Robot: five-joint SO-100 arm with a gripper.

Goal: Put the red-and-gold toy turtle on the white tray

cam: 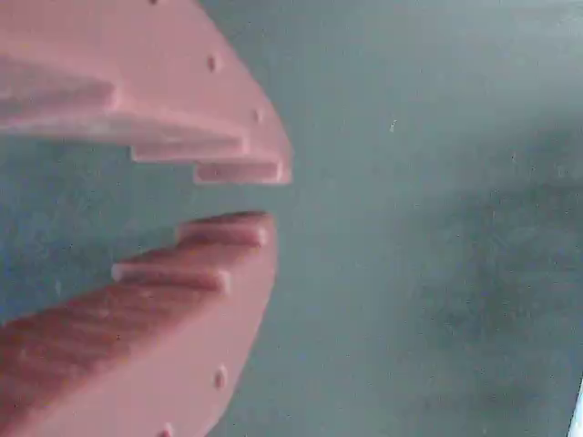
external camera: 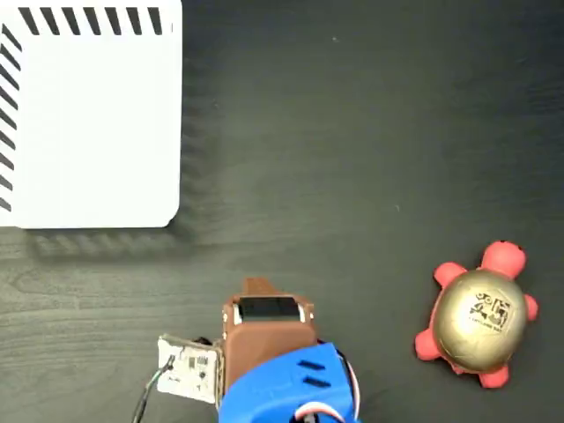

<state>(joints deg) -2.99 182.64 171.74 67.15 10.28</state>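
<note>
Turtle untouched, gripper empty.
The red-and-gold toy turtle (external camera: 478,316) lay at the fixed view's lower right, well apart from the white tray (external camera: 88,123) at upper left. The gripper (cam: 244,193), slightly parted, held nothing; it should open wider and straddle the shell squarely.

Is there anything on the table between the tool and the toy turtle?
No. In the fixed view, only bare dark table lies between the tool and the red-and-gold toy turtle. The wrist view shows no turtle.
</note>
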